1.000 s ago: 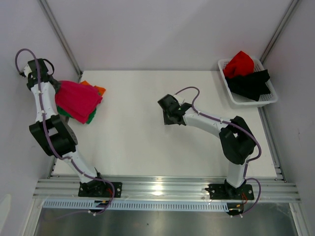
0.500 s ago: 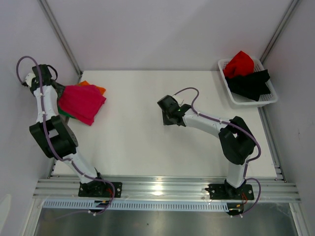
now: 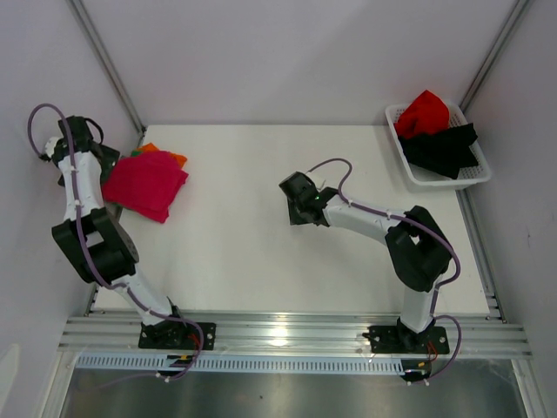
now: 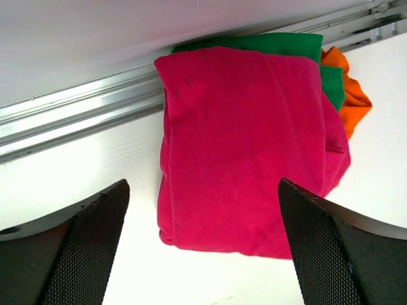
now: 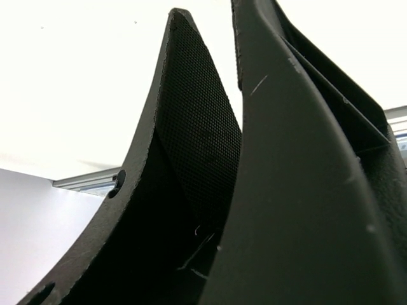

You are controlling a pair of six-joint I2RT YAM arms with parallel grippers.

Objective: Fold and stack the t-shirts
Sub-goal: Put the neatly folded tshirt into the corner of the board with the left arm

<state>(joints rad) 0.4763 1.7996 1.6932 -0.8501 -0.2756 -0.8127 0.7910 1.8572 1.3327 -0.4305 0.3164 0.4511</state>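
The folded magenta-pink t-shirt (image 4: 248, 152) was laid over the green t-shirt (image 4: 267, 43) and orange t-shirt (image 4: 346, 89) at the worktop's (image 3: 261, 252) far left corner, judged to be the stack. The left fingers (image 4: 89, 235) were spread wide beside it, grasping nothing. The right fingers (image 5: 191, 159) were partly parted. The red t-shirt (image 3: 424, 111) and black t-shirt (image 3: 446, 148) were heaped, unfolded, in the basket (image 3: 432, 180) far right. The white worktop was enclosed by pale walls.

White table (image 3: 252, 261) w/ alu rail (image 3: 296, 333) at near edge; plain pale walls (image 3: 296, 52); even light
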